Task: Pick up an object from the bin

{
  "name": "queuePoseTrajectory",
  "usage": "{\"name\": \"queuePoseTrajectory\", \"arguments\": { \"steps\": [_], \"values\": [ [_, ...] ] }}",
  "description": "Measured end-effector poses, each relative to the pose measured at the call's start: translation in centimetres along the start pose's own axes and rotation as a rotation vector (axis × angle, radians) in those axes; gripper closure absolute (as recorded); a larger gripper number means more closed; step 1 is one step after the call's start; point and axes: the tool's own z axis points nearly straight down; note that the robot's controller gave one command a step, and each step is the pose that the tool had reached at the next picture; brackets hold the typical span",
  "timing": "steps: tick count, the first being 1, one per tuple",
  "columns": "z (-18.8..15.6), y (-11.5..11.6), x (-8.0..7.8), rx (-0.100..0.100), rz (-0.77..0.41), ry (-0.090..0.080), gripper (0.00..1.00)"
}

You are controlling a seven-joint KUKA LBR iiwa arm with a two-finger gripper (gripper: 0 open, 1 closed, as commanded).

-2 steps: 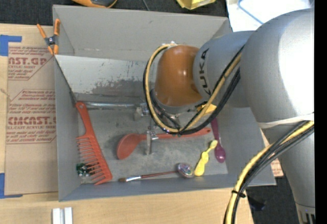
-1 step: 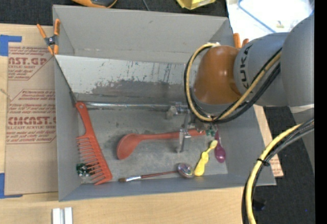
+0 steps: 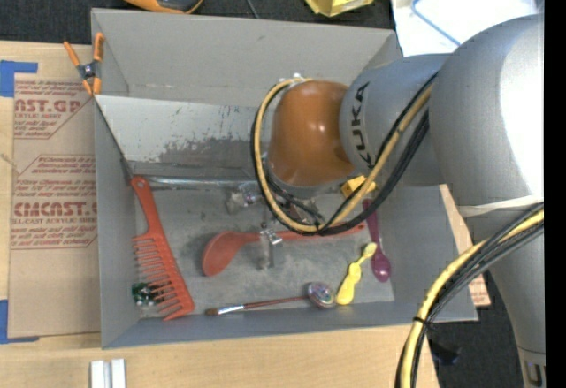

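My gripper hangs below the orange wrist cover in the middle of the bin, low over the floor. Its two metal fingertips stand apart, one at the upper left and one at the lower right, so it is open. A red spoon lies on the bin floor with its bowl to the left and its handle running right under the arm's cables. The lower fingertip sits at the spoon's neck, just right of the bowl. Whether it touches the spoon I cannot tell. Nothing is gripped between the fingers.
An orange comb lies along the left wall, with a small green and black piece at its lower end. Near the front wall lie a thin brush, a silver bauble, a yellow spoon and a purple spoon.
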Motion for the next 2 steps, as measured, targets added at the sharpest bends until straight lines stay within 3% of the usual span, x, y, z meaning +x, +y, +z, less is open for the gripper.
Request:
{"name": "queuePoseTrajectory", "arguments": {
  "steps": [1, 2],
  "values": [
    [-0.04, -4.93, 1.8, 0.001, 0.098, 0.001, 1.0],
    [-0.07, -4.9, 1.79, 0.002, 0.097, 0.002, 1.0]
  ]
}}
